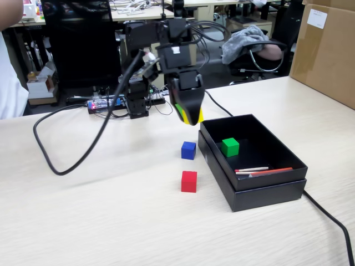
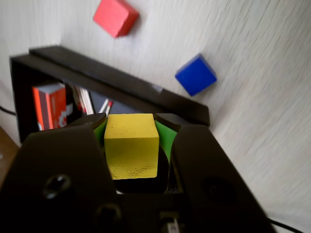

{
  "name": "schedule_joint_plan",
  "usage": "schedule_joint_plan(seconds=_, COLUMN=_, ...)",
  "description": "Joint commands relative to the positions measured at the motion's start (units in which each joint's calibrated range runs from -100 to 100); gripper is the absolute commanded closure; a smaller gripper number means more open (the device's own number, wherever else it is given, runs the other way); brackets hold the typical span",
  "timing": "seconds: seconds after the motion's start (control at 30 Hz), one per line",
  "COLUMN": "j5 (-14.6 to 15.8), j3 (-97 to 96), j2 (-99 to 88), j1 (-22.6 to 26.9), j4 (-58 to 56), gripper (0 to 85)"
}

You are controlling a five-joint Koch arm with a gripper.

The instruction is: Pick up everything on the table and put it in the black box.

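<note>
Gripper (image 2: 132, 145) fills the wrist view foreground, jaws clamped on yellow cube (image 2: 131, 144), green pads on 2 opposite flat faces. Fixed view: gripper (image 1: 189, 115) w/ yellow cube (image 1: 196, 116) is off the table (image 1: 111, 221), near the black box (image 1: 252, 191) back-left corner, not yet over it. Green cube (image 1: 230, 147) already inside the box w/ thin red and white sticks (image 1: 260, 170). Blue cube (image 1: 188, 150) and red cube (image 1: 189, 181) sit on the table just left of the box, apart from each other. Cubes look light, rigid, smooth-sided, not fragile; prob best to grip centred across parallel faces, else they may twist or slip.
</note>
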Motion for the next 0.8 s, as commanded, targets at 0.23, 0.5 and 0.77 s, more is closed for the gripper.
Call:
schedule_joint_plan(seconds=0.23, j5=3.3, j3=10.1, j2=12.2, j1=5.4, j4=0.6, gripper=71.3)
schedule_joint_plan(seconds=0.5, j5=4.8, j3=10.8, j2=20.2, j1=6.9, j4=0.5, gripper=71.2)
schedule_joint_plan(seconds=0.77, j5=6.1, j3=11.5, j2=23.8, j1=7.9, j4=0.5, gripper=56.9)
